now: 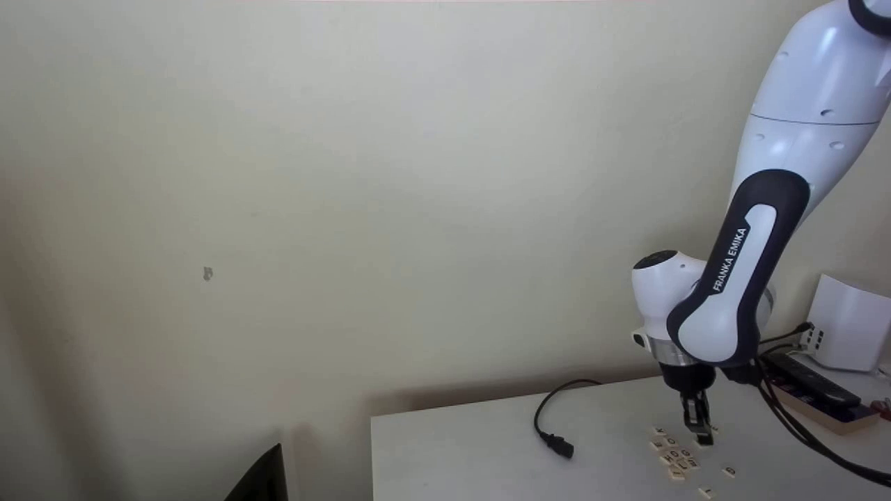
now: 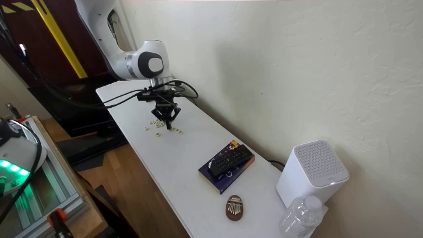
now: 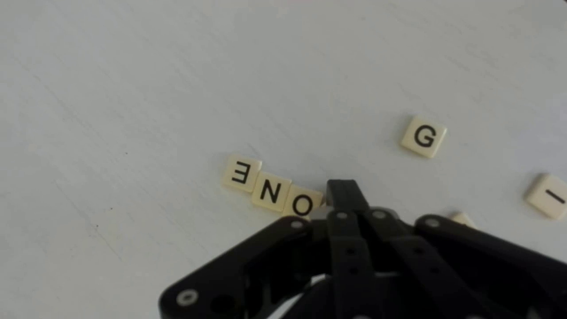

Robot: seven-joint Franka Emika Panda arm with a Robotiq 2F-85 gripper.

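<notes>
Jaws clenched, nothing visible between them, give the gripper (image 2: 169, 126) a slim tip close beside tile O (image 3: 302, 205). Tiles N (image 3: 271, 192) and E (image 3: 241, 172) continue its row, presumably aligned for reading.

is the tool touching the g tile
Apart. In the wrist view, a stretch of white tabletop shows plainly between the closed tool and the G tile.

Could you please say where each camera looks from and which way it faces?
Exterior view: out from the wall, facing it over the table; arm and gripper show.
Exterior view: from the bottle's end, looking down along the table; arm and gripper show.
Wrist view: above tiles, facing down; fingers show.
Both exterior views share arm, gripper, tiles, book.
</notes>
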